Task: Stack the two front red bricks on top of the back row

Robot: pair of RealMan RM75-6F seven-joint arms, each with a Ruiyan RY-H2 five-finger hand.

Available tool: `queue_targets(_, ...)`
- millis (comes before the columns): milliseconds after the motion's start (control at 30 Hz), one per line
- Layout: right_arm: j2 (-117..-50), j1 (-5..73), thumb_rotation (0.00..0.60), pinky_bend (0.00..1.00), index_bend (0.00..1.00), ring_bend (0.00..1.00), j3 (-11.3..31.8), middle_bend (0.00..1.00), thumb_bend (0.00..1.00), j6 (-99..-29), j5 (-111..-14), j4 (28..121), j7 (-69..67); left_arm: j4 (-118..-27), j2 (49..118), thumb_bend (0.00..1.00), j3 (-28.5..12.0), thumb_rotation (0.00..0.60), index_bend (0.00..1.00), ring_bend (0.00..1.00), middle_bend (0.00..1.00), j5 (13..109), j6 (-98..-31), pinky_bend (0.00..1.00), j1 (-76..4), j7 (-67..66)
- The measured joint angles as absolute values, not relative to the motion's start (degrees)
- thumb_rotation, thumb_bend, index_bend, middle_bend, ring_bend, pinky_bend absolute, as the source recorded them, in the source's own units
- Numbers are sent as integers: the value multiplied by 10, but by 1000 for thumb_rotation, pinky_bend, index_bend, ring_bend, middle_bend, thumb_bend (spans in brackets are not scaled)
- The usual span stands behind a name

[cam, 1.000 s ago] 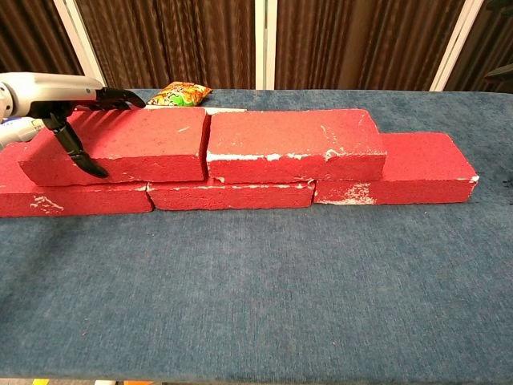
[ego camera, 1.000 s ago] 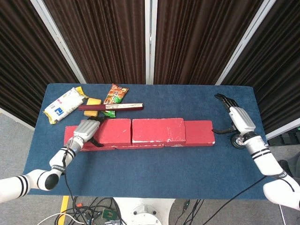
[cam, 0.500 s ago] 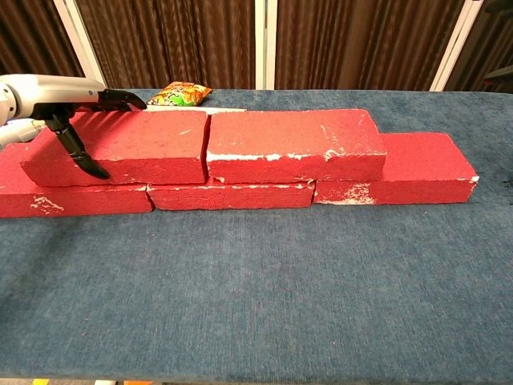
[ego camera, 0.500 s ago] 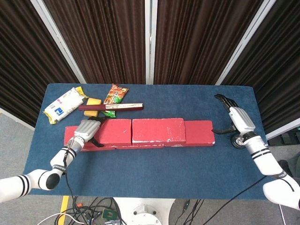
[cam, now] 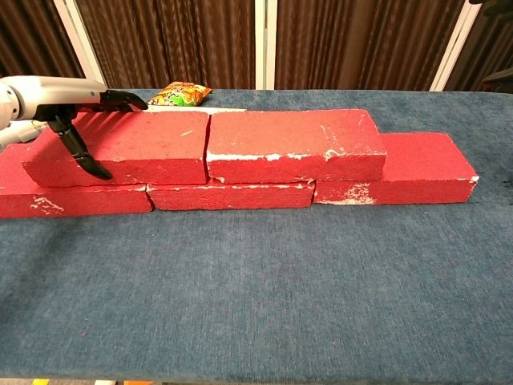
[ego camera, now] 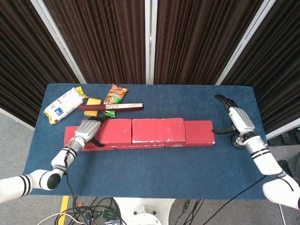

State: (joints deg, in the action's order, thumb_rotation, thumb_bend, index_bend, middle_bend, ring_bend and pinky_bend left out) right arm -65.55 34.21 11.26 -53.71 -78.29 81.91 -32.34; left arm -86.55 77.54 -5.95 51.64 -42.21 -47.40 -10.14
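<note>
left hand [cam: 56, 100] cut off by chest view's left edge, bottom row bricks [cam: 232, 195] largely hidden under top bricks [cam: 288, 144], right hand [ego camera: 238, 119] outside chest view, snack packet [cam: 178, 95] partly hidden behind bricks

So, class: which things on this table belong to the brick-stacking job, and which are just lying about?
Job:
- upper left brick, gripped by left hand
- upper right brick
- bottom row of bricks

Lying about:
- snack packet
- white packet
- dark red box
- yellow block
- right hand, open, off to the side
</note>
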Motion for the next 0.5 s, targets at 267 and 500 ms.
queue_targets(267, -654, 342, 600, 0, 0, 0, 113, 0, 0, -540, -784, 819, -324, -877, 770, 59, -59, 600, 0, 170, 119, 514, -429, 113, -475, -111)
queue_targets(500, -654, 341, 600, 0, 0, 0, 113, 0, 0, -541, -785, 819, -326, -897, 762, 59, -57, 600, 0, 169, 119, 494, -442, 113, -476, -133)
